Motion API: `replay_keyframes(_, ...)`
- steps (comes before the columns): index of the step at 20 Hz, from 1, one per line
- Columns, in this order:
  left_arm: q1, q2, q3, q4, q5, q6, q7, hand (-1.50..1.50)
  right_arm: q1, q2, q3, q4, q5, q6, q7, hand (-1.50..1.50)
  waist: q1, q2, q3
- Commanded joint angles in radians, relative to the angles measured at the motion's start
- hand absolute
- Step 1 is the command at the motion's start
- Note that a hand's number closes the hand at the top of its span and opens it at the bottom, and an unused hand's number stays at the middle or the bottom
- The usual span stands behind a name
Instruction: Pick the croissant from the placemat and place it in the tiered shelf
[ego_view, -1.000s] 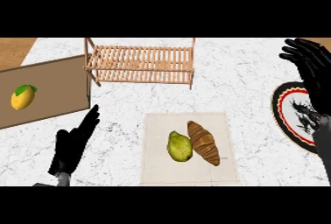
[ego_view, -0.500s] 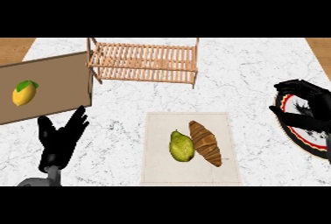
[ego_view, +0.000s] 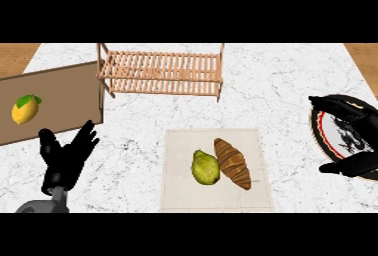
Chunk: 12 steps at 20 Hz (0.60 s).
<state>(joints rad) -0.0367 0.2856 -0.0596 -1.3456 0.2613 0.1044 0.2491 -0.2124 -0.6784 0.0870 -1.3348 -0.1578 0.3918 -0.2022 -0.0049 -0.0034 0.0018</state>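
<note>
Both my hands are shifting: right hand (ego_view: 347, 145), fingers curled, hovering over the plate at the far right, well clear of the croissant (ego_view: 232, 163) and the pear (ego_view: 206, 167) touching it.

Light is even and bright across the whole frame, with no glare or hot spots on the pale marble counter (ego_view: 148, 115). Shadows are faint: a soft, thin one lies under the wooden tiered shelf (ego_view: 162, 72) in the upper middle, and barely any shows beneath the croissant (ego_view: 233, 163) and the pear (ego_view: 206, 167) on the placemat (ego_view: 181, 195) at lower centre. Edges look slightly soft all over, and straight lines stay straight out to the corners.
</note>
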Motion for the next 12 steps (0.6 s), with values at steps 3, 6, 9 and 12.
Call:
replay_keyframes(3,0.033,-0.03,-0.006,0.039,-0.024,0.003,-0.039,0.0,0.026,-0.034,0.066,-0.304,-0.021,0.048,0.28,-1.5,-0.011,-0.002,-0.005)
replay_keyframes(6,0.043,0.017,0.027,-0.01,0.015,-0.051,0.002,0.0,0.031,-0.042,0.072,-0.406,-0.009,0.029,0.429,-1.5,-0.004,-0.002,-0.003)
replay_keyframes(9,-0.015,0.008,0.031,0.041,0.006,-0.051,-0.001,0.0,-0.057,0.054,0.165,-0.464,0.085,-0.097,0.637,-1.5,0.002,0.001,-0.004)
replay_keyframes(12,0.005,-0.003,0.034,0.017,-0.006,-0.029,0.008,0.0,-0.05,0.126,0.216,-0.541,0.16,-0.181,0.78,-1.5,0.004,0.001,-0.003)
